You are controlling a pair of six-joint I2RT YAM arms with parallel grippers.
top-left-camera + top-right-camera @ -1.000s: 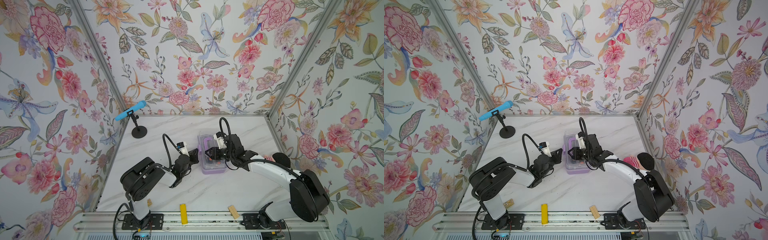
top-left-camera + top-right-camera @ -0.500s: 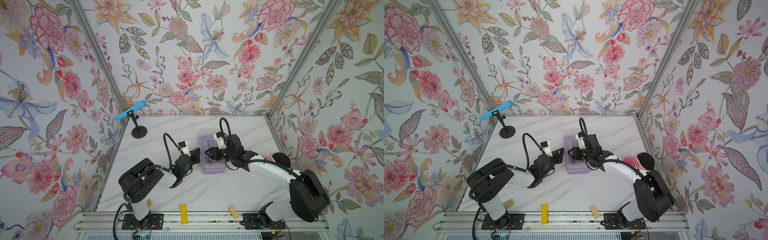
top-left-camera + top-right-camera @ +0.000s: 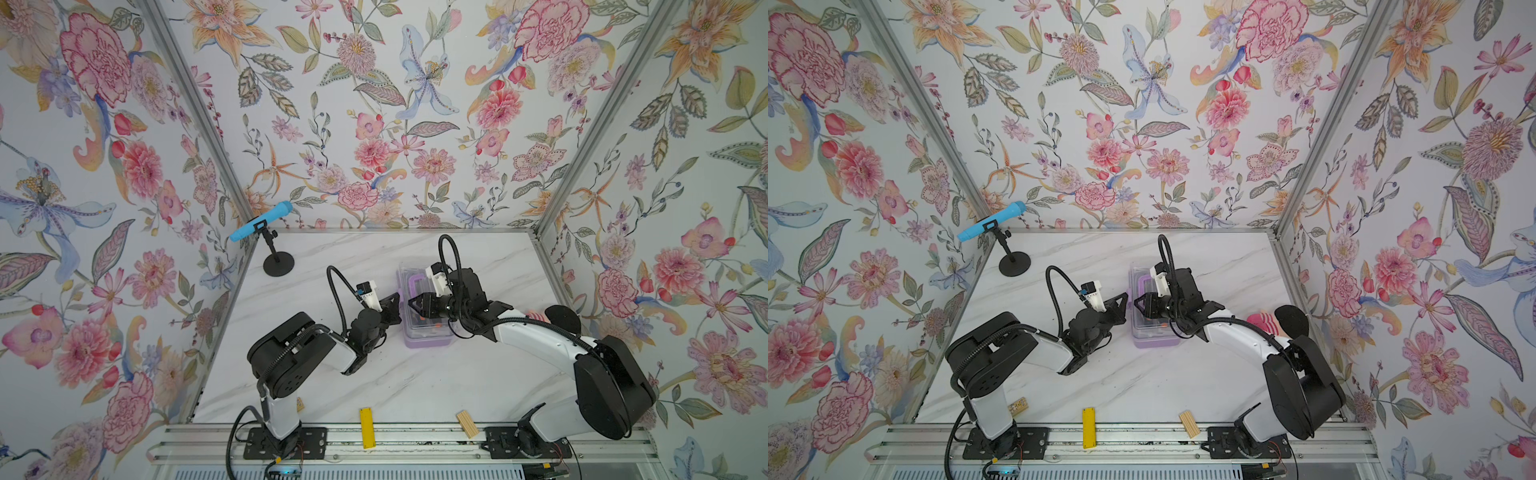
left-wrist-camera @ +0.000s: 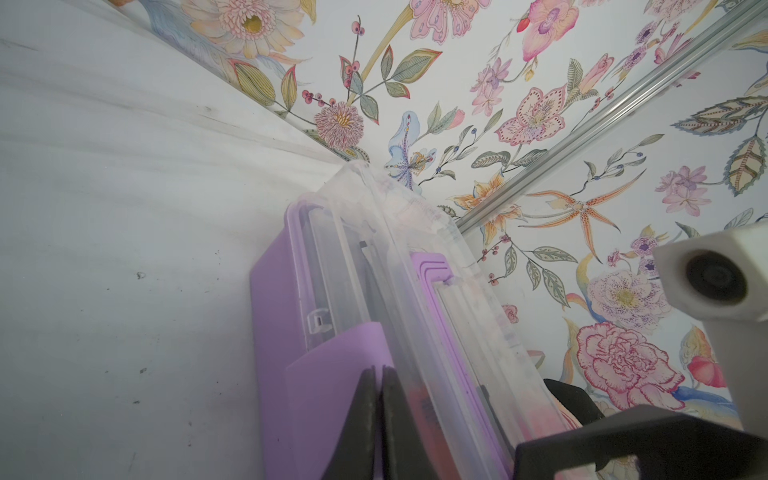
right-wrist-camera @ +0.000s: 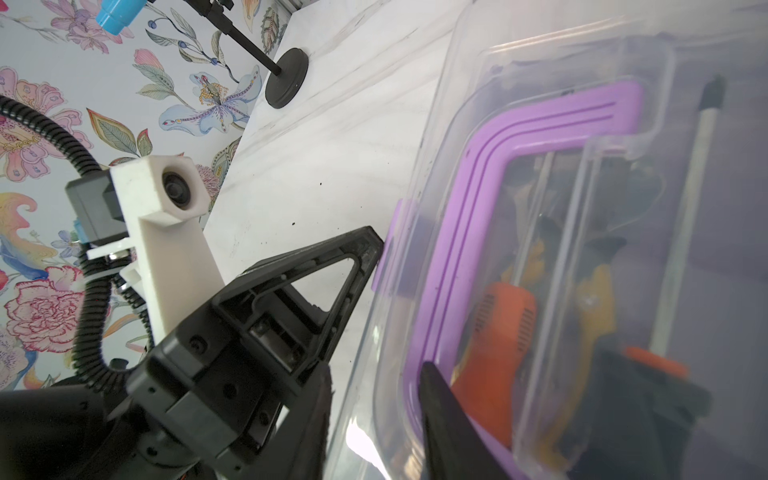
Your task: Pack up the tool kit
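Inspecting from the left fingers (image 4: 365,415) outward: they are pressed fully together with nothing between them. Their tips are at the purple latch (image 4: 332,365) on the side wall of the tool kit (image 4: 274,316) and appear to touch it. The right wrist view shows the same contact at the latch's outer face.

The right fingers (image 5: 440,415) stand part-way apart over the top of the case. One is on the clear lid (image 5: 457,91) beside the purple handle (image 5: 540,124), and the other is outside the lid's rim. The rim lies between them, but no firm pinch is evident, so I record them as open with nothing lifted.

The case sits flat on the bench (image 3: 374,374) near its middle, between the two arms in both top views. The lilac base is down and the lid is lowered over it.

Through the lid I can see an orange screwdriver grip (image 5: 498,324), yellow pliers handles (image 5: 598,299) and a slim shaft. The other contents are too blurred to name.

No loose tool shows on the bench around the case.

Assessment: the loading appears to be done and the lid is down. Securing the latch is the step in hand. Whether it has snapped home cannot be told from these views.
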